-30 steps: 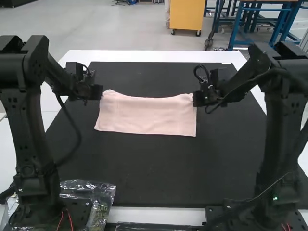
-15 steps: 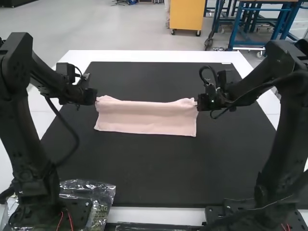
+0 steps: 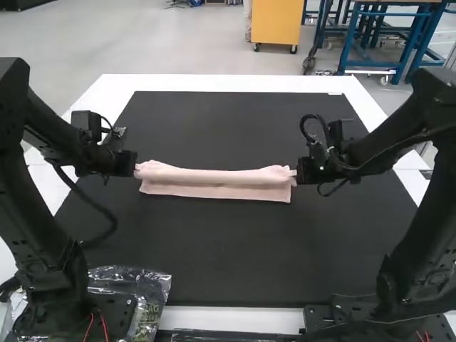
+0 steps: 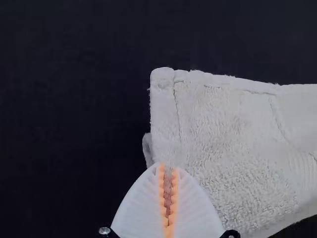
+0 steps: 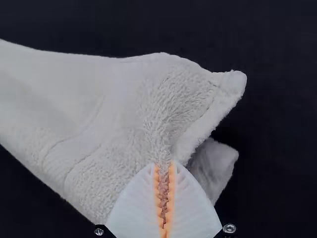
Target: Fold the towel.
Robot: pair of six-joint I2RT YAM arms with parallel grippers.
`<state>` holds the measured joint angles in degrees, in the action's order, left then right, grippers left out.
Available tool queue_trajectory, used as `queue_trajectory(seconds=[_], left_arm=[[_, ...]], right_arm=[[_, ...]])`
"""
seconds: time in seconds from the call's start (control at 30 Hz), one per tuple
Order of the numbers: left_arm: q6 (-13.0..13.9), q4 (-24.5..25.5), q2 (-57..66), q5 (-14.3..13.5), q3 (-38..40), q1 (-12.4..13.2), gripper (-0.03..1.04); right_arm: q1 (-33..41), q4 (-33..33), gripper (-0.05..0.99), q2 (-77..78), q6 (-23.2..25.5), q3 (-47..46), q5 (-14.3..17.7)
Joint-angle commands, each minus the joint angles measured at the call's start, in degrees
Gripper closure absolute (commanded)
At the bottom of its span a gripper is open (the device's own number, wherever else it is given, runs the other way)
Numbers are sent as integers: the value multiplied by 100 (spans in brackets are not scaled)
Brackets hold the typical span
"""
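Room to pass: over the black mat [image 3: 235, 249], before and beyond the pink towel [image 3: 214, 187]; obstacles: left gripper [image 3: 137, 170] and right gripper [image 3: 293, 176] at the towel's ends; plastic bag [image 3: 148, 285] by the left arm's base.

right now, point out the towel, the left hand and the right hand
towel [image 3: 214, 182], high view, middle of the cloth
left hand [image 4: 168, 169], left wrist view, midway between its fingertips
right hand [image 5: 164, 169], right wrist view, midway between its fingertips

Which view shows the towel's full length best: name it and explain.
The high view: it takes in the towel from one end to the other. The left wrist view shows, close up, the end that the left gripper pinches; the right wrist view, the opposite end, pinched by the right gripper.
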<state>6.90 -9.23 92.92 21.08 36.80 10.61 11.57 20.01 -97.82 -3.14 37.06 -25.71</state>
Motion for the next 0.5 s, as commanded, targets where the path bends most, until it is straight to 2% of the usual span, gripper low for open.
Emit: queue_trajectory(seconds=[0.0, 0.07, 0.1, 0.13, 0.17, 0.2, 0.23, 0.37, 0.47], left_arm=[[137, -175, -108, -192, -199, 134, 99], [128, -395, -82, -201, -357, 152, 98], [145, -430, -55, -201, -419, 143, 86], [189, -448, -29, -201, -472, 134, 62], [224, -465, -20, -201, -489, 161, 34], [224, -465, -20, -201, -507, 161, 11], [207, -492, -29, -201, -498, 161, 2], [93, -703, -152, -122, -410, 433, 3], [-153, -949, -266, -43, -322, 679, 3]], right_arm=[[91, 20, 87, 53, 50, -164, 128], [126, 20, 55, -70, 68, -190, 137], [126, 12, 40, -150, 76, -190, 137], [135, 3, 17, -194, 76, -173, 154], [152, 3, 5, -220, 76, -155, 190], [152, -6, 3, -220, 76, -137, 190], [152, -6, 2, -220, 76, -111, 181], [161, -6, 2, -194, 129, 21, 163], [249, 3, 3, -229, 155, 73, 190]])
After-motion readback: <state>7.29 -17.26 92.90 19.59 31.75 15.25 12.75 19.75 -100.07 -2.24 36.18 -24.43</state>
